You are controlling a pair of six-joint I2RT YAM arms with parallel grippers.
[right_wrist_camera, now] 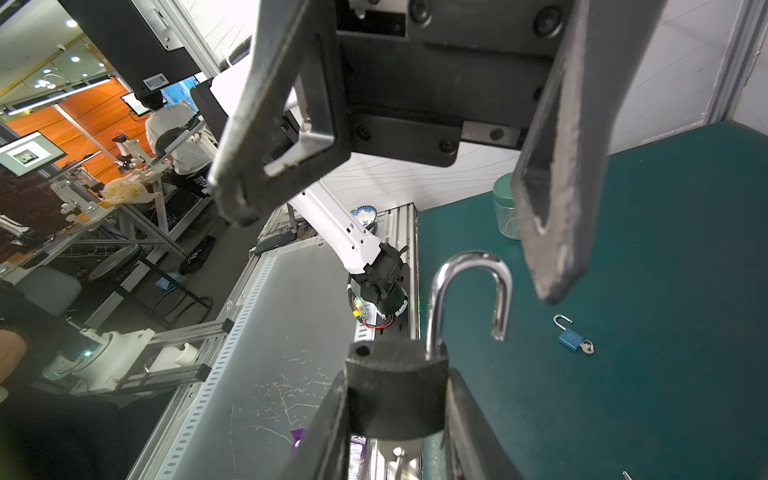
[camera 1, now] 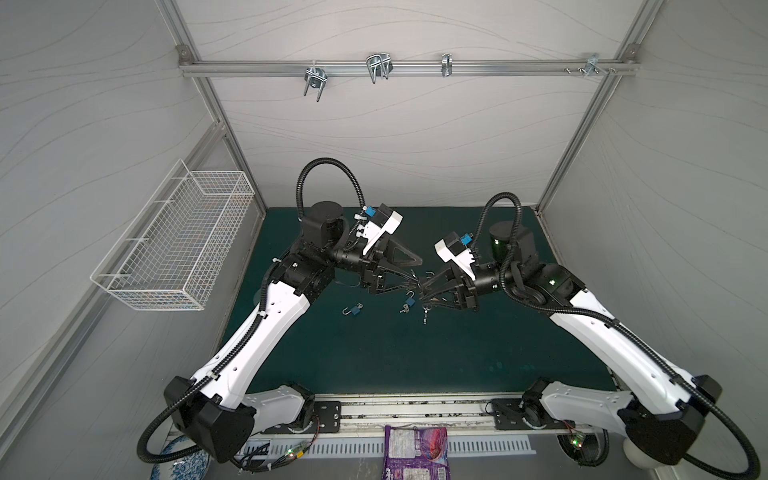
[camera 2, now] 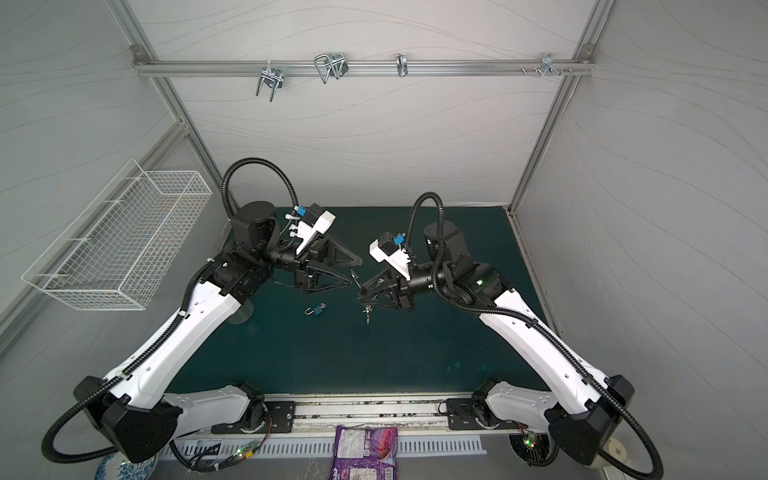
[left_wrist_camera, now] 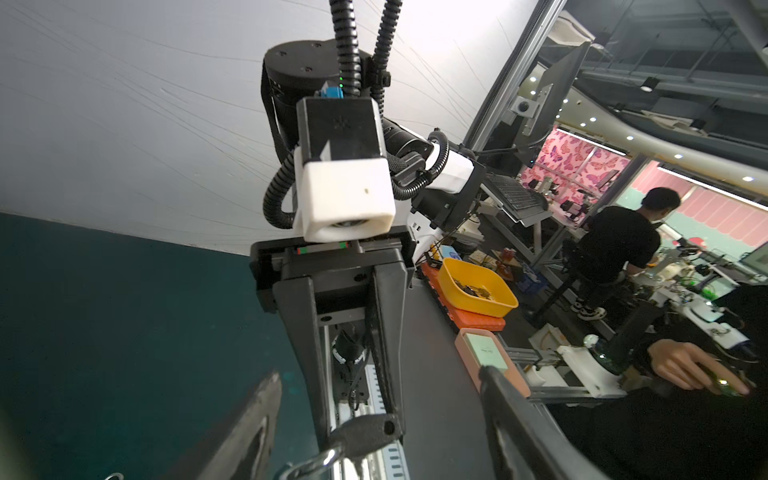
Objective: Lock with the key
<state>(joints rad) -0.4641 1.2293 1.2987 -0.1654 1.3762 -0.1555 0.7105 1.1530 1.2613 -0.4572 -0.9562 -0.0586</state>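
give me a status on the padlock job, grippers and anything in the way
Right gripper shut on black padlock, shackle open. Left gripper open, straddling the shackle. Blue padlock on the mat, well clear.

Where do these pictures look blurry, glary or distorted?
Left wrist view: the left end effector is soft and out of focus up close, the room behind sharper. Right wrist view: bright glare streaks the open silver shackle of the black padlock clamped in the right end effector. Both top views: wide-angle lens splays the aluminium frame posts; light is even.
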